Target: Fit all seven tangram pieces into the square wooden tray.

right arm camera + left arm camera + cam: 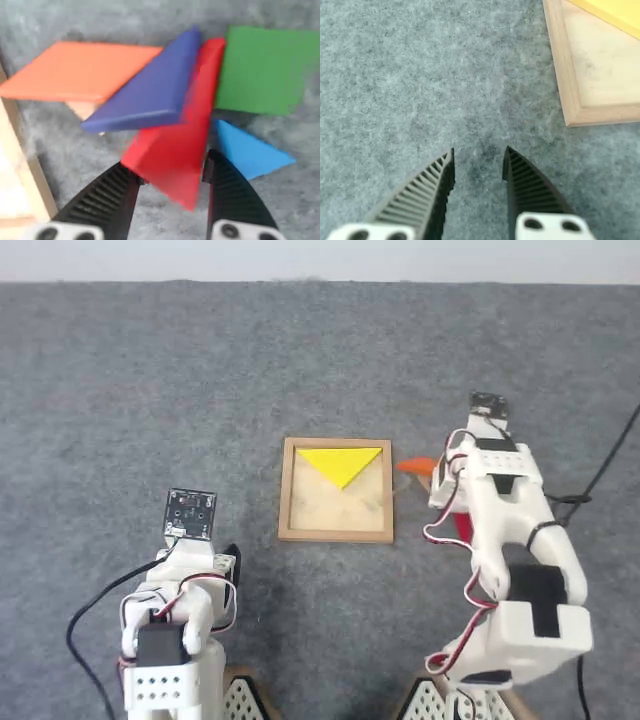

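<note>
One yellow triangle [340, 462] lies in the tray [335, 533] against its far edge; the other floor is bare. The right pincer [169, 161], released, straddles the red piece [202, 85] in a heap just beside the tray, with orange [80, 70], dark blue [150, 90], green [260, 70] and light blue [245, 147]. The left pincer [479, 150], released, hangs over bare desk [150, 390] near the tray's corner. A pale shape [82, 109] under orange is mostly hidden.

Orange piece [415, 466] partly hidden behind right arm [497, 490], red piece [463, 526] mostly; wooden tray [566, 80] cut off in left wrist view
</note>
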Robot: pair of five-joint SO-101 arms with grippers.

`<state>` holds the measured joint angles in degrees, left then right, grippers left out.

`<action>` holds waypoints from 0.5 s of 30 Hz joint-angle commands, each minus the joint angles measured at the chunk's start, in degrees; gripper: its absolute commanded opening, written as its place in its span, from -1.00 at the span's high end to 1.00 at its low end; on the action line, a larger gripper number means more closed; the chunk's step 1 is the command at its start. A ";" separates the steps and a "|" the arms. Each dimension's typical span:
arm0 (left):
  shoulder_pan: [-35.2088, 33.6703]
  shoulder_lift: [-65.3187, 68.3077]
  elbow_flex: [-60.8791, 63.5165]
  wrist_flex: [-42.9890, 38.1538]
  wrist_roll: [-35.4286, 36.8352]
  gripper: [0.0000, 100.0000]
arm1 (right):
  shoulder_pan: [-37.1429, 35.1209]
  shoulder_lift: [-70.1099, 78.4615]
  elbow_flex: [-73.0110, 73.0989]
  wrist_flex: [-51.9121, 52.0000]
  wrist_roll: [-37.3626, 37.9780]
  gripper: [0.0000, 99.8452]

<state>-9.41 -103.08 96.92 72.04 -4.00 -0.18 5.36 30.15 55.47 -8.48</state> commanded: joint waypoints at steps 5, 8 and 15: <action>0.09 -1.58 -0.48 0.53 -0.35 0.69 | 1.89 -4.35 -2.55 -3.91 -2.81 0.70; 0.09 -1.58 -0.48 0.53 -0.35 0.69 | 1.89 -4.09 -2.64 -4.70 -2.73 0.84; 0.09 -1.58 -0.48 0.53 -0.35 0.69 | 2.33 -4.26 -2.46 -4.53 -2.99 0.99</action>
<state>-9.32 -103.08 96.92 72.04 -4.00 1.58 4.92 30.15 51.25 -10.59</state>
